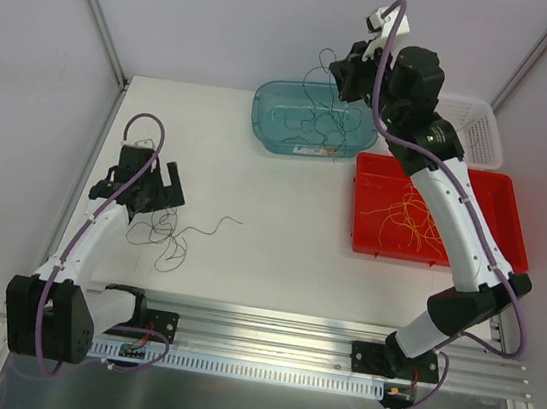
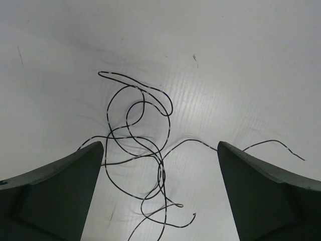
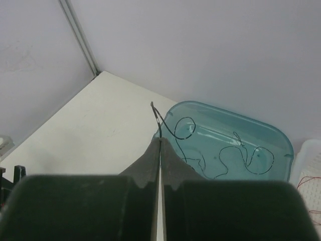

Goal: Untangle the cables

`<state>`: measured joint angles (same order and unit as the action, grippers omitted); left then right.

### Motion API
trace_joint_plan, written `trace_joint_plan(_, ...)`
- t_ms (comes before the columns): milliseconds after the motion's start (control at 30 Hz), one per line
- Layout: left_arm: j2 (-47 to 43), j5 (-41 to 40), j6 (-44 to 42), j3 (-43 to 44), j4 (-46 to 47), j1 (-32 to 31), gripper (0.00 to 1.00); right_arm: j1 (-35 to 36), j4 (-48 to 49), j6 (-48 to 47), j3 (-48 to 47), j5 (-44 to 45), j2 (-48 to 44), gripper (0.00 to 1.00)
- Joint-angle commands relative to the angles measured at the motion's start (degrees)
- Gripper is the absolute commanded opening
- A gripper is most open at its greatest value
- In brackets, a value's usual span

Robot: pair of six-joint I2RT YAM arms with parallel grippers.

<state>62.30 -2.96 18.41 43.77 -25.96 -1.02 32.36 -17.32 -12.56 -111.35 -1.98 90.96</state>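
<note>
A thin dark wire [image 1: 170,236] lies in loose loops on the white table at the left. It also shows in the left wrist view [image 2: 145,150] between the fingers. My left gripper [image 1: 152,187] is open just above it and holds nothing. My right gripper [image 1: 353,72] is raised over the teal bin [image 1: 269,123] and is shut on a dark wire [image 3: 158,123] that hangs down into the bin. More dark wires [image 1: 315,119] lie in that bin. Yellow-orange and red-brown wires [image 1: 407,222] lie in the red tray [image 1: 507,195].
A white basket [image 1: 480,131] stands at the back right behind the red tray. Grey walls with metal posts close in the back and sides. An aluminium rail [image 1: 265,345] runs along the near edge.
</note>
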Motion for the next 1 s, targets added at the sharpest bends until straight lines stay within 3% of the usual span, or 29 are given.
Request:
trace_joint_plan(0, -0.2, 1.6, -1.1, 0.6, 1.2, 0.2, 0.99, -2.1, 7.2, -0.2, -4.8, -4.1, 1.5, 0.01)
trace_joint_plan(567, 0.5, 1.6, -1.0, -0.4, 1.2, 0.2, 0.99, -9.6, 18.5, 0.2, -9.9, -10.4, 22.5, 0.01)
trace_joint_plan(833, 2.0, 1.9, -1.3, 0.1, 1.2, 0.2, 0.99, -12.2, 18.8, 4.5, -12.7, -13.5, 31.6, 0.01)
trace_joint_plan(900, 2.3, 2.1, -1.3, 0.2, 1.2, 0.2, 0.99, -12.3, 18.6, 5.5, -12.7, -13.6, 33.4, 0.08)
trace_joint_plan(967, 2.4, 2.2, -1.3, 0.3, 1.2, 0.2, 0.99, -12.5, 18.2, 6.1, -11.9, -13.0, 34.1, 0.26)
